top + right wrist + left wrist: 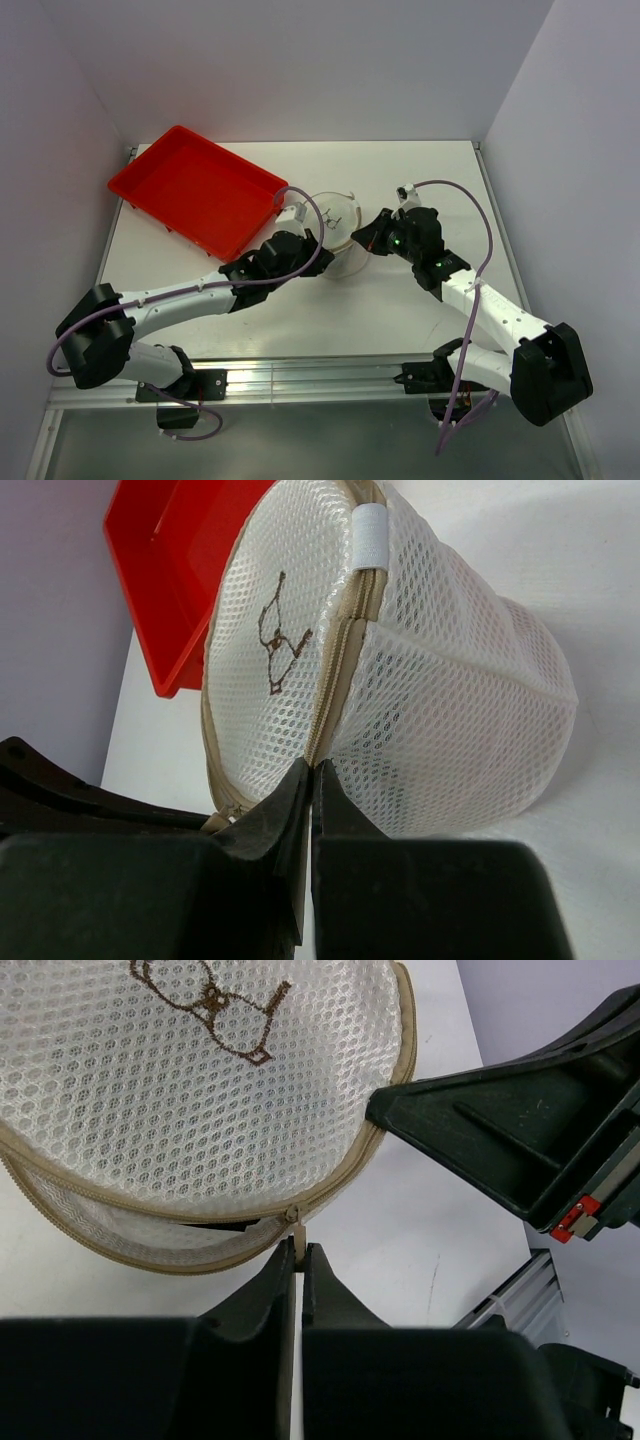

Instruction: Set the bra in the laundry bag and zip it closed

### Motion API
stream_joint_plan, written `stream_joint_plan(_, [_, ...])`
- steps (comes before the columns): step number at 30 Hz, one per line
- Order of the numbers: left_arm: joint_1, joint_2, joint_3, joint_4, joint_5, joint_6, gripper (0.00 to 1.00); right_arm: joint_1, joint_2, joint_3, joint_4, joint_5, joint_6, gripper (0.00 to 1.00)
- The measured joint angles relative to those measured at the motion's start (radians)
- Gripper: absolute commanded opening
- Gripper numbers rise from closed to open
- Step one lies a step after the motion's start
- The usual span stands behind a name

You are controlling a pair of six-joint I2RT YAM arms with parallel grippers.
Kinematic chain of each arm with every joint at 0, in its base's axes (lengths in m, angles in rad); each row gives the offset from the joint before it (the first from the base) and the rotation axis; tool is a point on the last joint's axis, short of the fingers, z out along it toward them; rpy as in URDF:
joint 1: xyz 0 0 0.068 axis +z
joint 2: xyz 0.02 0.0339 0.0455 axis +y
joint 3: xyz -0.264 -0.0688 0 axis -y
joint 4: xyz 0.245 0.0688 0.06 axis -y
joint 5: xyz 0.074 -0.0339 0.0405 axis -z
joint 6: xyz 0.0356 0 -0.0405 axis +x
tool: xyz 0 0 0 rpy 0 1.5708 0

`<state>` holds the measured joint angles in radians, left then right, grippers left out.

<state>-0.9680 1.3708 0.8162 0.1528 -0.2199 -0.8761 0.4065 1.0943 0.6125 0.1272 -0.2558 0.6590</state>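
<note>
The laundry bag [337, 225], a round white mesh pouch with a tan zipper rim, stands upright at mid-table. In the left wrist view its flat face [180, 1090] bears a brown mark. My left gripper [299, 1250] is shut on the tan zipper pull [297, 1230]. To the left of the pull the zipper gapes a little. My right gripper [314, 768] is shut on the bag's zipper rim [335, 695], at the bag's right side in the top view [368, 233]. The bra does not show plainly; the mesh [450, 710] hides what is inside.
A red plastic tray [195, 190] lies at the back left, close behind the bag, and also shows in the right wrist view [165, 560]. The right arm's black gripper body [520, 1130] fills the right of the left wrist view. Walls close the table's sides.
</note>
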Motion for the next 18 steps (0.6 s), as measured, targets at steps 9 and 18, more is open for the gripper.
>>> stream_joint_plan(9, [0.0, -0.026, -0.029, 0.002, -0.022, 0.02, 0.0, -0.003, 0.0, 0.0, 0.0, -0.017, 0.0, 0.0])
stream_joint_plan(18, [0.0, -0.208, -0.133, -0.054, -0.091, 0.066, 0.0, -0.034, 0.061, 0.028, 0.011, -0.107, -0.001, 0.0])
